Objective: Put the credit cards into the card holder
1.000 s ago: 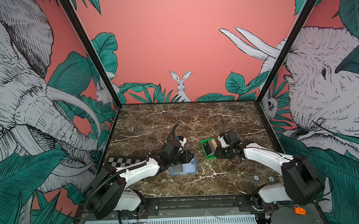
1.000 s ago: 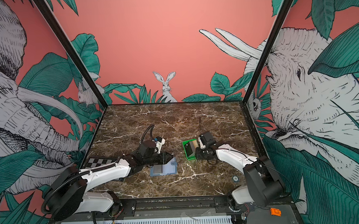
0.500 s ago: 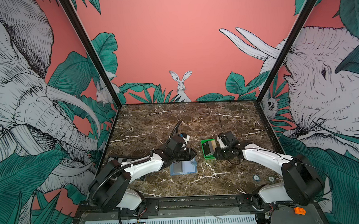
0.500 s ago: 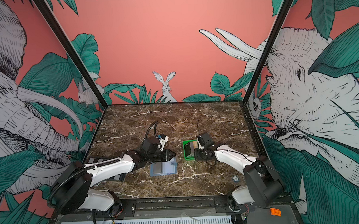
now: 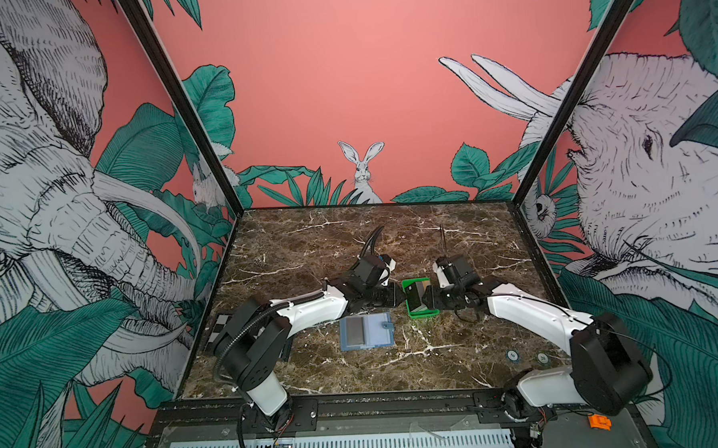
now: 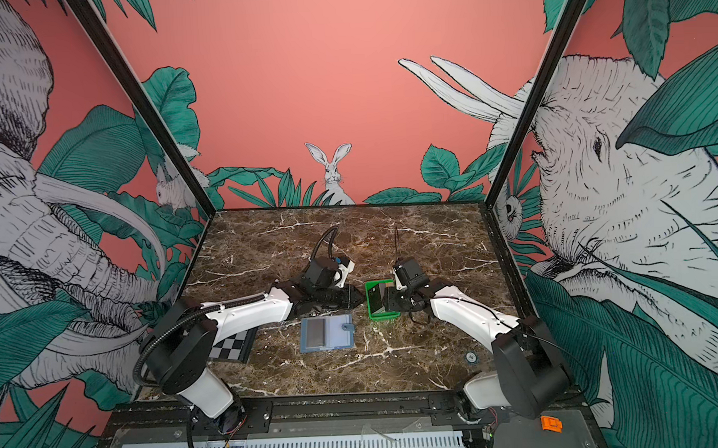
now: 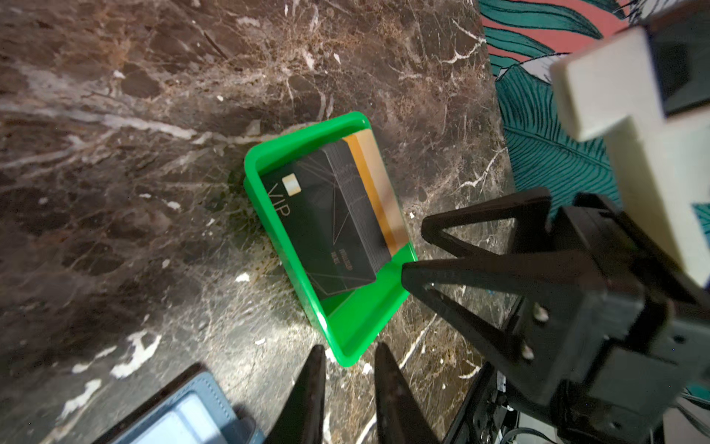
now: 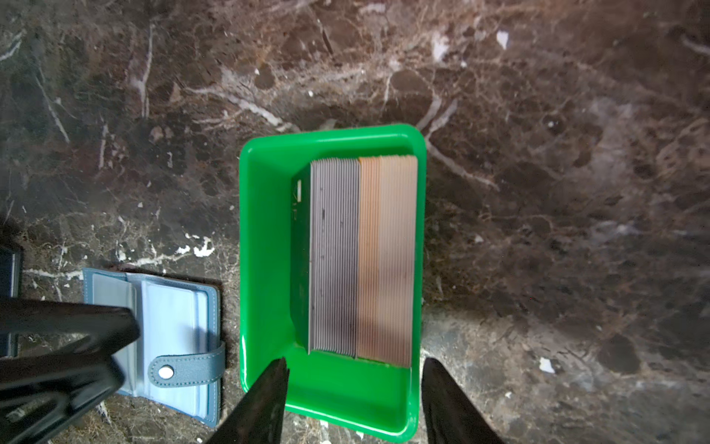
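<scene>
Currently the credit cards (image 8: 361, 253) stand on edge as one packed stack inside the green tray (image 8: 269, 230). A black card printed "VIP" (image 7: 334, 226) faces outward, with grey edges behind it and then tan edges. No card is lifted out of the stack. In both top views the tray (image 5: 423, 313) sits at the middle of the marble tabletop (image 5: 350, 242).

The card holder (image 5: 366, 332) lies open and flat, just beside the tray and nearer the front edge, with its snap tab toward the tray. Its clear sleeves (image 8: 173, 307) face up. In a top view a grey rectangle fills its left half (image 6: 314, 334); whether it is a card cannot be told.

The right gripper (image 8: 355, 361) has its fingers well apart at one short end of the tray. They span about the thickness of the stack and grip nothing. The left gripper (image 7: 349, 348) has its fingers a narrow gap apart and empty, with the tips at the tray corner nearest the holder. Whether they touch the tray cannot be told.

A checkerboard plate (image 6: 229, 347) lies under the left arm.
</scene>
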Robot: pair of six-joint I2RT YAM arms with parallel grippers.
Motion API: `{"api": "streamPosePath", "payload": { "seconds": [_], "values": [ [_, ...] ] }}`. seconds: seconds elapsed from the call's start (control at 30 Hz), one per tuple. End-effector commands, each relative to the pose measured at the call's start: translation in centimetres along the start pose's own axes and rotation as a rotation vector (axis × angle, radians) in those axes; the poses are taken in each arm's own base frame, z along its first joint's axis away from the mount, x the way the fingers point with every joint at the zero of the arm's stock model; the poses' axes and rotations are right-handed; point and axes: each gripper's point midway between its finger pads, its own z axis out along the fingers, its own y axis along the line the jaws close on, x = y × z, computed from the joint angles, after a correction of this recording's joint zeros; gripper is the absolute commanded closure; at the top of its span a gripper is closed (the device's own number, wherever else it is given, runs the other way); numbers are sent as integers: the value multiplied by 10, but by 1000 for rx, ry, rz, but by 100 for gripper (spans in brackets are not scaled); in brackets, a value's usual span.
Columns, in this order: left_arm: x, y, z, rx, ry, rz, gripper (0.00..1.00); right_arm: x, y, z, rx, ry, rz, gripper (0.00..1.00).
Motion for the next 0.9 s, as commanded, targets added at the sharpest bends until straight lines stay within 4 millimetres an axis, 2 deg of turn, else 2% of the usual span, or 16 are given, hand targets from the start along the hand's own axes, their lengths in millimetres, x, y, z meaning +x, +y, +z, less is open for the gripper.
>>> {"api": "streamPosePath", "payload": {
  "seconds": [0.0,0.23,0.5,0.87],
  "values": [
    [-5,-6,6,-7,28,25,77,-16,1,0,5,-35,-12,40],
    [-14,-3,26,-36,62,13,80,-24,0,3,13,-34,-17,33],
    [-15,6,45,-69,97,-12,81,-23,-1,14,9,-10,-19,27],
    [-14,18,61,-101,122,-33,83,-19,-3,33,3,36,-12,24]
  ]
}}
